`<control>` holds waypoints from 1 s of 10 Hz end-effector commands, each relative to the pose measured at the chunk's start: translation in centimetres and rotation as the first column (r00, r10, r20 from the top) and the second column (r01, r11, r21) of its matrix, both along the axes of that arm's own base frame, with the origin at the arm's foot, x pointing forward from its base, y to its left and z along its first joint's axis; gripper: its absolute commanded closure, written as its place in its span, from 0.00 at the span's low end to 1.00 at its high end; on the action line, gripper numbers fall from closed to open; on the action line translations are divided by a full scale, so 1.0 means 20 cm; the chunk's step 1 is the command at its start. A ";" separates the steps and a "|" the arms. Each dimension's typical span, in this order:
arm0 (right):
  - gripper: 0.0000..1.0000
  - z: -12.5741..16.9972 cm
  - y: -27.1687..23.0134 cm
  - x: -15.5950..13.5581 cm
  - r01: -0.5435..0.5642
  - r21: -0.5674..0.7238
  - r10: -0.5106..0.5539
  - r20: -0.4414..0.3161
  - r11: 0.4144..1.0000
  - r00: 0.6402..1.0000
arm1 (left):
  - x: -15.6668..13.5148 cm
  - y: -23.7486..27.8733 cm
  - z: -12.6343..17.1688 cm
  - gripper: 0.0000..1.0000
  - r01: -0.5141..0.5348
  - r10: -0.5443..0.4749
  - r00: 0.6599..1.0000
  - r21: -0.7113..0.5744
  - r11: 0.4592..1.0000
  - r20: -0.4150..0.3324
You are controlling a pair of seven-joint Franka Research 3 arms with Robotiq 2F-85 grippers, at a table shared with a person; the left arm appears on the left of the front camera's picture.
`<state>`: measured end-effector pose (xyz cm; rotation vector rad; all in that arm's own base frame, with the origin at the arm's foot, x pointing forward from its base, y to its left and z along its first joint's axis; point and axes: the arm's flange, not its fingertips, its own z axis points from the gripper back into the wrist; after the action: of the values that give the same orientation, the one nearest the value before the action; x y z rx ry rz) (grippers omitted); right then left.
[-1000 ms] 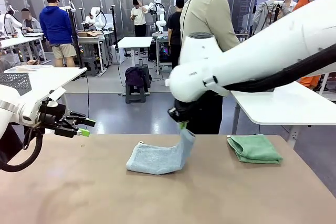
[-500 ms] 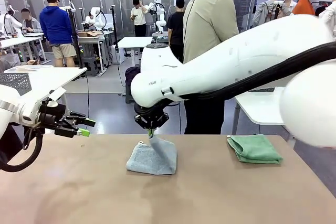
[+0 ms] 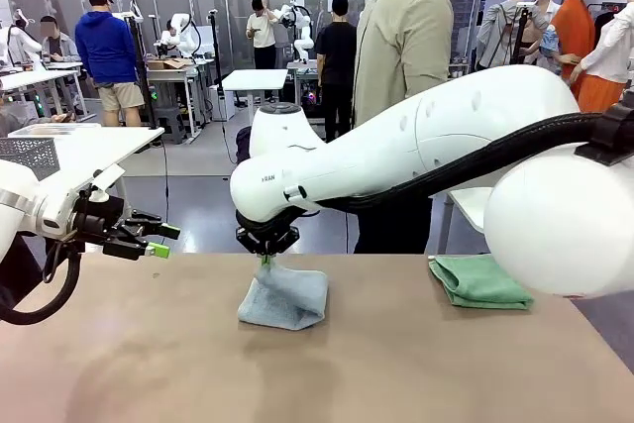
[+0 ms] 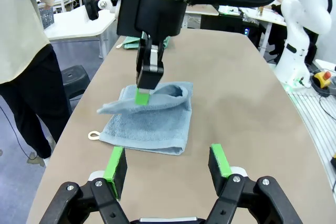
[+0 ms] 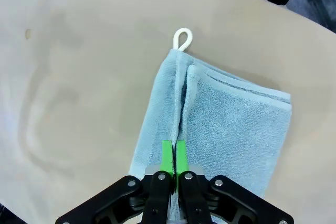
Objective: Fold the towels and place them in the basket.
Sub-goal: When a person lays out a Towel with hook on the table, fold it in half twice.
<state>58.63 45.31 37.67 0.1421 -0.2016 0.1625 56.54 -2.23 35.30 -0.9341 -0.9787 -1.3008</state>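
The pale grey-blue towel (image 3: 289, 298) lies mid-table, folded over on itself, with a white loop (image 5: 182, 39) at one corner. My right gripper (image 3: 265, 261) reaches in from the right and is shut on the towel's folded-over edge, holding it just above the lower layer (image 4: 152, 127). In the right wrist view its green pads (image 5: 173, 157) pinch that edge of the towel (image 5: 236, 129). The mint green towel (image 3: 480, 280) lies folded at the table's right. My left gripper (image 3: 154, 241) hovers open at the table's left, well short of the towel (image 4: 167, 163). The basket is on the side table at left.
A person in a beige shirt (image 3: 401, 47) stands at the far side, behind the table. A light grey perforated basket (image 3: 30, 154) sits on a side table at left. The brown table (image 3: 327, 373) is bare in front.
My right gripper has carried the grey-blue towel's edge leftward and down, folding the towel over to about half its width. The left arm has not moved.
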 end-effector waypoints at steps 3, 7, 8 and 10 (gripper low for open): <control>0.83 -0.08 0.06 -0.01 0.045 -0.004 -0.045 0.005 0.999 0.999 | 0.00 0.00 0.01 0.20 0.000 0.000 1.000 -0.002 1.000 0.002; 0.43 -0.09 0.05 0.00 0.140 0.015 -0.140 0.037 0.990 0.989 | 0.00 0.00 0.01 0.20 0.000 0.000 1.000 -0.002 1.000 0.002; 0.38 -0.08 0.04 0.00 0.137 0.025 -0.138 0.046 0.990 0.989 | 0.00 0.00 0.01 0.20 0.000 0.000 1.000 -0.002 1.000 0.002; 0.38 0.03 -0.12 -0.09 0.017 0.000 -0.017 0.038 1.000 0.999 | 0.00 0.00 0.01 0.20 0.000 0.000 1.000 -0.002 1.000 0.002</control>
<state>58.68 45.43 37.00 0.1371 -0.2342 0.0928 56.54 -2.22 35.30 -0.9341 -0.9787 -1.3007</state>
